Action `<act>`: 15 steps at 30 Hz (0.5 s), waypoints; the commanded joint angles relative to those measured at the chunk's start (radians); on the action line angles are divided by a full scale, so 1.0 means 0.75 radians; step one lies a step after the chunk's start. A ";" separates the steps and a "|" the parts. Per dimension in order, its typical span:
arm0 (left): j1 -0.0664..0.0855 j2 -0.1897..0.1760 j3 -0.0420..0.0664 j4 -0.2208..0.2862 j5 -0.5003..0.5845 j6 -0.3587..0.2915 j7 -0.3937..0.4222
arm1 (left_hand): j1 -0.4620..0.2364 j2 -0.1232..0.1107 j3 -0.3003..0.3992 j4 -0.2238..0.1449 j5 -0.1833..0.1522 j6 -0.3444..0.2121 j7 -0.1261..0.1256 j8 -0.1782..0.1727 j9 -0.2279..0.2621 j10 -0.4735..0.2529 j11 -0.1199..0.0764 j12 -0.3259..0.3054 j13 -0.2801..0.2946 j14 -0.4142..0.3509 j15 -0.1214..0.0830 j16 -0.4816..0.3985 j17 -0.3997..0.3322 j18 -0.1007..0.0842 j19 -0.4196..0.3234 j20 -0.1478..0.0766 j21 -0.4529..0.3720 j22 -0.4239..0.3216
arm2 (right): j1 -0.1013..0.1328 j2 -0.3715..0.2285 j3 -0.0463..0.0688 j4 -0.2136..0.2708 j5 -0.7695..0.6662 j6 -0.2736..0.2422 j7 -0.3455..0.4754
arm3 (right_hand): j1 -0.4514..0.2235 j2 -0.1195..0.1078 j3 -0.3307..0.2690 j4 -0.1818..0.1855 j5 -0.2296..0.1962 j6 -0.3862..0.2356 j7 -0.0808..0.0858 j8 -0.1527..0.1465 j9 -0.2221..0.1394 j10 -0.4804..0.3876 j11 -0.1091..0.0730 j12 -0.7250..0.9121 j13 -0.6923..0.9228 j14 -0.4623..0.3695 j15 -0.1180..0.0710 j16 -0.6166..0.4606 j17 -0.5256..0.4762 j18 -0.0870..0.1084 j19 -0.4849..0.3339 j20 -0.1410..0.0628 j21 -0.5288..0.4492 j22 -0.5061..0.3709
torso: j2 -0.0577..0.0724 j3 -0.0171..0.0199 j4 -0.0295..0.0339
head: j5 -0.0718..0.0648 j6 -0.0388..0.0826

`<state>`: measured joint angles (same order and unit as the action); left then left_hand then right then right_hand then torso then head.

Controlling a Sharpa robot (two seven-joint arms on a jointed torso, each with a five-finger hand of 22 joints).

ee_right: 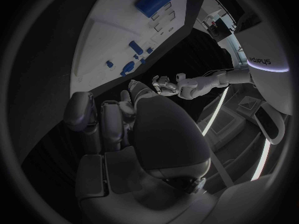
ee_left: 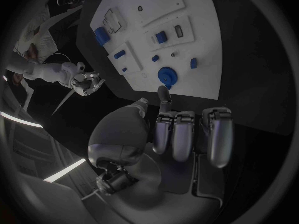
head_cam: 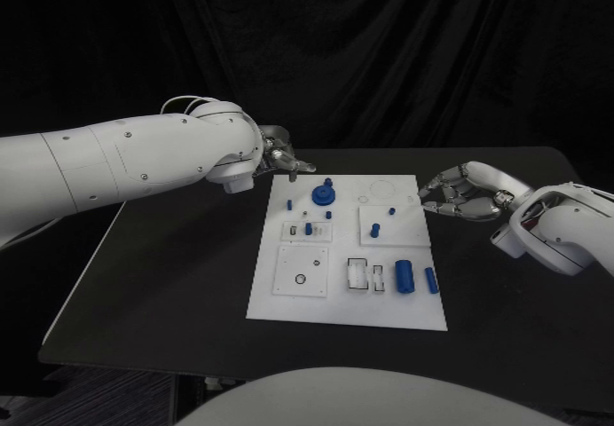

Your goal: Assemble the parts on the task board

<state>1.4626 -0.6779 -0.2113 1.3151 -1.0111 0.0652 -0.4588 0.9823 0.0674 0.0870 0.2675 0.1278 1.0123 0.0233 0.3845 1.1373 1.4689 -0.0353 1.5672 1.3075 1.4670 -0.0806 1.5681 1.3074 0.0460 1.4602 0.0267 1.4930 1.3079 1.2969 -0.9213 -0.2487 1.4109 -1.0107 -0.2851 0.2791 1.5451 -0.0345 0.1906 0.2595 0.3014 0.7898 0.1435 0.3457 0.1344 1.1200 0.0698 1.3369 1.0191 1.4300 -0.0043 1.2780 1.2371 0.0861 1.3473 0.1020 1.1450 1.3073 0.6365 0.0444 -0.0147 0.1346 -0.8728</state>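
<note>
You see the task board [head_cam: 345, 306] lying flat on the black table [head_cam: 153, 284], between the two hands. On its near part lie a blue cylinder [head_cam: 403, 276] and a thinner blue pin [head_cam: 431, 281], well nearer to the robot than either hand. Farther on, a small blue part [head_cam: 375, 231] stands just beside the right hand [head_cam: 463, 193], toward the middle of the board. That hand hovers above the board's right edge with fingers curled in, and you see nothing held in them. At the far end, the blue round part [head_cam: 324, 193] stands just beside the left hand [head_cam: 281, 158], whose fingers are apart and hold nothing, hovering off the board's far left corner
</note>
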 commanded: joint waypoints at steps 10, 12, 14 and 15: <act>-0.032 0.072 0.000 -0.176 -0.009 0.148 -0.045 | 0.072 0.011 0.010 -0.045 0.050 -0.036 0.004 -0.018 0.016 0.136 -0.004 0.005 0.351 0.138 -0.007 0.004 0.351 -0.005 -0.006 0.002 -0.013 0.147 | -0.003 0.002 0.001 0.004 0.000 0.019 -0.020 | 0.007 0.000 0.003 0.006 0.008 0.001 0.009 -0.005 -0.004 -0.009 -0.004 -0.009 -0.005 -0.009 0.000 -0.007 -0.005 0.024 -0.014 0.001 -0.010 0.059 | 0.009 -0.0073 0.0010 | 0.024 0.000; -0.045 0.085 0.000 -0.201 -0.009 0.156 -0.045 | 0.074 0.011 0.010 -0.046 0.052 -0.038 0.004 -0.020 0.016 0.136 -0.004 0.005 0.351 0.138 -0.007 0.004 0.351 -0.004 -0.008 0.002 -0.014 0.145 | -0.003 0.002 0.001 0.004 0.000 0.022 -0.020 | 0.009 -0.001 0.004 0.005 0.009 0.001 0.008 -0.004 -0.004 -0.010 -0.004 -0.010 -0.006 -0.009 -0.001 -0.007 -0.004 0.024 -0.014 0.001 -0.011 0.059 | 0.008 -0.0086 0.0014 | 0.026 0.000; -0.059 0.097 0.000 -0.221 -0.009 0.162 -0.043 | 0.074 0.011 0.010 -0.047 0.052 -0.038 0.005 -0.021 0.016 0.136 -0.004 0.005 0.351 0.138 -0.007 0.004 0.351 -0.004 -0.008 0.002 -0.015 0.144 | -0.003 0.002 0.001 0.005 0.000 0.024 -0.020 | 0.009 -0.001 0.004 0.005 0.009 0.001 0.008 -0.004 -0.004 -0.010 -0.004 -0.010 -0.006 -0.009 -0.001 -0.007 -0.004 0.024 -0.014 0.001 -0.011 0.059 | 0.009 -0.0093 0.0007 | 0.028 0.000; -0.066 0.103 0.000 -0.233 -0.009 0.165 -0.042 | 0.074 0.011 0.010 -0.047 0.052 -0.038 0.005 -0.021 0.016 0.136 -0.004 0.005 0.351 0.138 -0.007 0.004 0.351 -0.004 -0.008 0.002 -0.015 0.144 | -0.003 0.002 0.001 0.005 0.000 0.025 -0.019 | 0.009 -0.001 0.004 0.005 0.009 0.001 0.008 -0.004 -0.004 -0.010 -0.004 -0.010 -0.006 -0.009 -0.001 -0.007 -0.004 0.024 -0.014 0.001 -0.011 0.059 | 0.008 -0.0089 -0.0002 | 0.029 0.000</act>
<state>1.4188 -0.6064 -0.2119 1.1490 -1.0156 0.1513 -0.4896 1.0309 0.0759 0.0967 0.2379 0.1620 0.9895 0.0285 0.3726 1.1483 1.4689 -0.0352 1.5672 1.3075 1.4669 -0.0805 1.5681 1.3074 0.0459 1.4602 0.0268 1.4886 1.3078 1.2969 -0.9192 -0.2487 1.4123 -1.0107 -0.2783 0.2777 1.5451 -0.0345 0.1906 0.2594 0.3014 0.7898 0.1434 0.3457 0.1324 1.1164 0.0662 1.3329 1.0153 1.4300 -0.0042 1.2780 1.2353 0.0860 1.3437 0.1056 1.1406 1.3073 0.6427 0.0390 -0.0147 0.1548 -0.8728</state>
